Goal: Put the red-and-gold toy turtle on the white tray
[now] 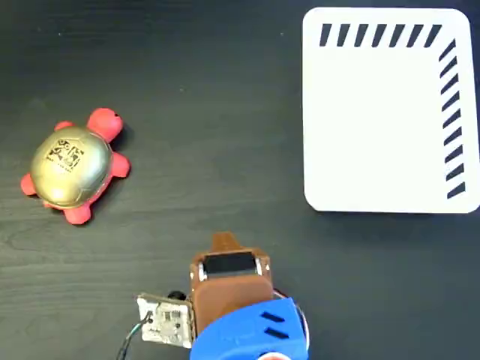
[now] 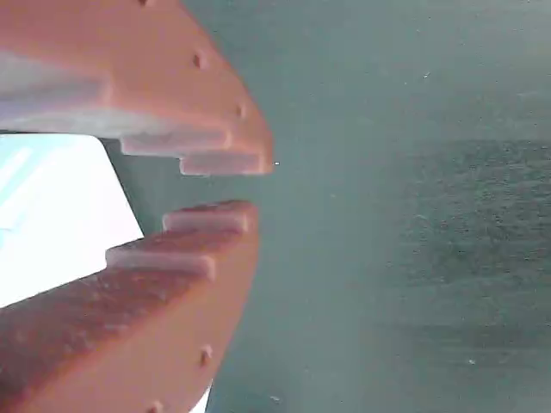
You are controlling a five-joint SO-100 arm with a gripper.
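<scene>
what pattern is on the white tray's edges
Black diagonal stripes along the top and right edges of the white tray, clearest in the fixed view.

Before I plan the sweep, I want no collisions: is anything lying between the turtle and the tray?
Nothing visible. In the fixed view only bare dark table separates the turtle at left from the white tray at upper right; the gripper sits below that line.

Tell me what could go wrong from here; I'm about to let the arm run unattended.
1. The turtle has a smooth, domed gold shell, so the claw may slip off it, and its jaws are only slightly apart now.
2. The turtle lies at the far left of the fixed view and the white tray at the far right, so a weak grip could drop it on the way across.
3. The tray looks flat, so the toy might roll off.
</scene>
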